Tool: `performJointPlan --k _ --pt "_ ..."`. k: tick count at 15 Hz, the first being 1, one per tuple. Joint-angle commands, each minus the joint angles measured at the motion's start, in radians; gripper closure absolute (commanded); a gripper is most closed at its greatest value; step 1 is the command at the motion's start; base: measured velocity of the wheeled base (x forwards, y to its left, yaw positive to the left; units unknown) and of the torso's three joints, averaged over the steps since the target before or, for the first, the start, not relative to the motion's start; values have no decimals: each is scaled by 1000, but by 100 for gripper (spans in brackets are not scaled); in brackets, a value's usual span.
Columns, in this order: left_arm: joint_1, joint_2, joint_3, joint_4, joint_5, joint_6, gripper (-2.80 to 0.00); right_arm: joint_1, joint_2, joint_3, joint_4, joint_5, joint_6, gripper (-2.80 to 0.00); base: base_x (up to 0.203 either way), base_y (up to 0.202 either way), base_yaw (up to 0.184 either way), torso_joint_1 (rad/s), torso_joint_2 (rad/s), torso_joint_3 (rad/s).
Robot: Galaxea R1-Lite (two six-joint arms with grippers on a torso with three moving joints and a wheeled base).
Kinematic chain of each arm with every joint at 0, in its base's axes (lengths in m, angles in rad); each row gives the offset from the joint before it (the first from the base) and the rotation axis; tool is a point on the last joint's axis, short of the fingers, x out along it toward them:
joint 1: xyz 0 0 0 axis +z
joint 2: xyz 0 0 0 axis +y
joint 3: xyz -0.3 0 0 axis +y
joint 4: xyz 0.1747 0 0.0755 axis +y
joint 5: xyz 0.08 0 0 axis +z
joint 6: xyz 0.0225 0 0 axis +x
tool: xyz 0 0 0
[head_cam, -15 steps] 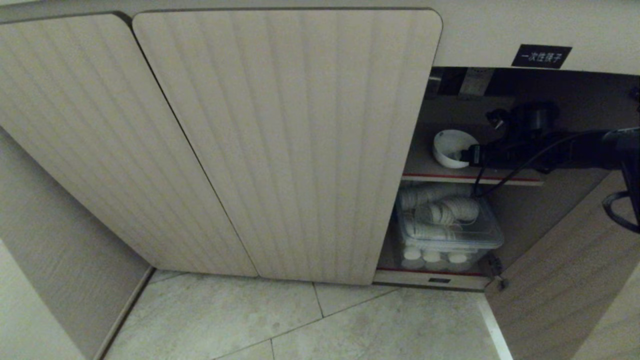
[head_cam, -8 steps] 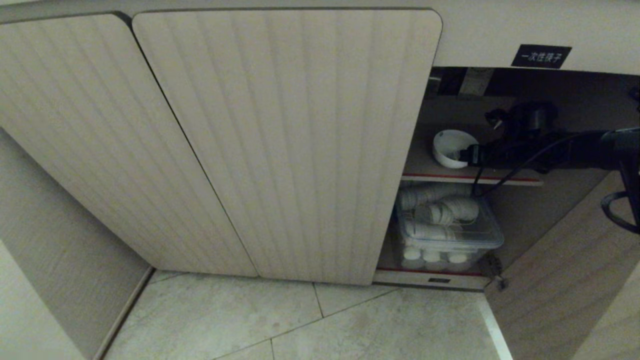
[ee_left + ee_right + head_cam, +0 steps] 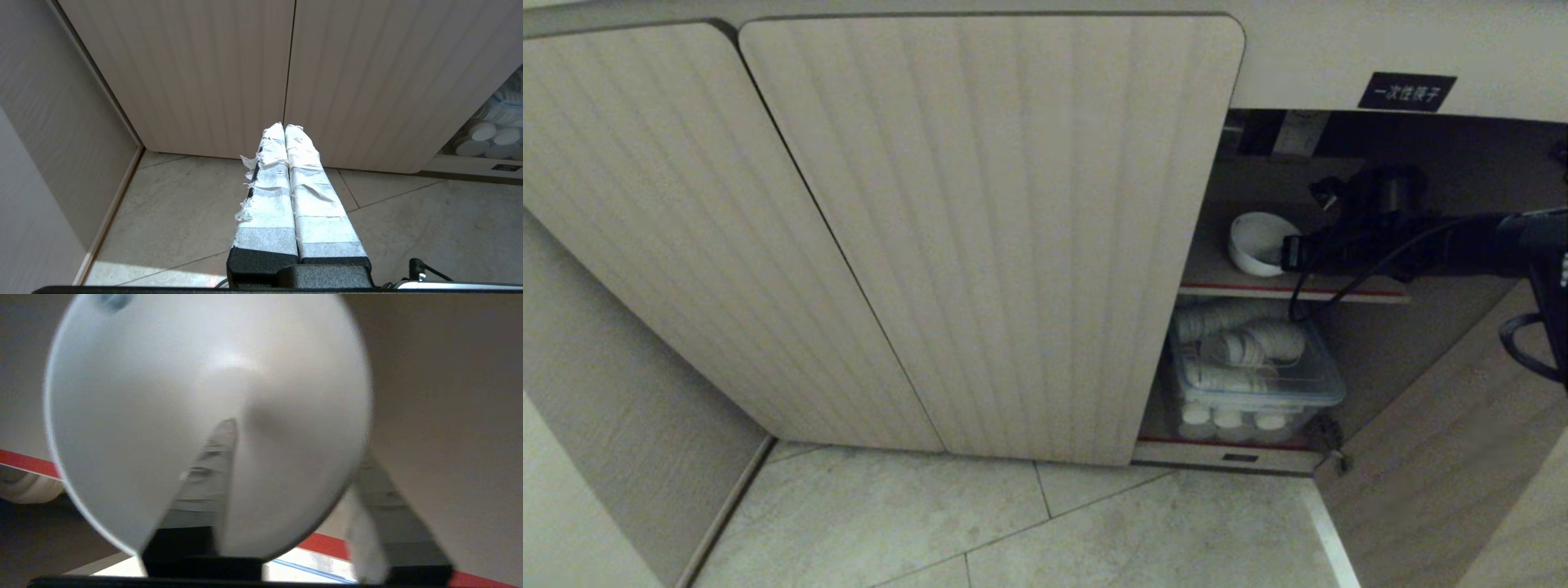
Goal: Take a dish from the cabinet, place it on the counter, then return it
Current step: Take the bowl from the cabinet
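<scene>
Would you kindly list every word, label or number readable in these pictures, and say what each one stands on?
"一次性筷子": white characters on the small black label, on the cabinet front panel above the open compartment.
A small dark tag on the cabinet's bottom edge: too small to read.
No other text shows, neither on the dish nor elsewhere.

I count one white dish (image 3: 1255, 241) on the upper shelf (image 3: 1347, 289), two closed fluted doors (image 3: 980, 237), one black label (image 3: 1407, 91), one clear lidded box (image 3: 1258, 384) below, and three round white lids (image 3: 1229, 420) along its front.
</scene>
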Motion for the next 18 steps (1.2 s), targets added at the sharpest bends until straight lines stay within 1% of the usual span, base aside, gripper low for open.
performJointPlan --k 1,12,15,18 --pt "0 0 0 -1 -1 -1 0 1 2 1 1 3 0 0 0 0 0 0 0 0" --pt "0 0 0 -1 1 -1 0 1 -6 1 16 6 6 0 0 0 0 0 0 0" --pt "0 0 1 -1 1 -1 0 1 -14 1 26 6 49 0 0 0 0 0 0 0" --pt "0 0 0 -1 1 -1 0 0 -23 1 82 5 86 0 0 0 0 0 0 0"
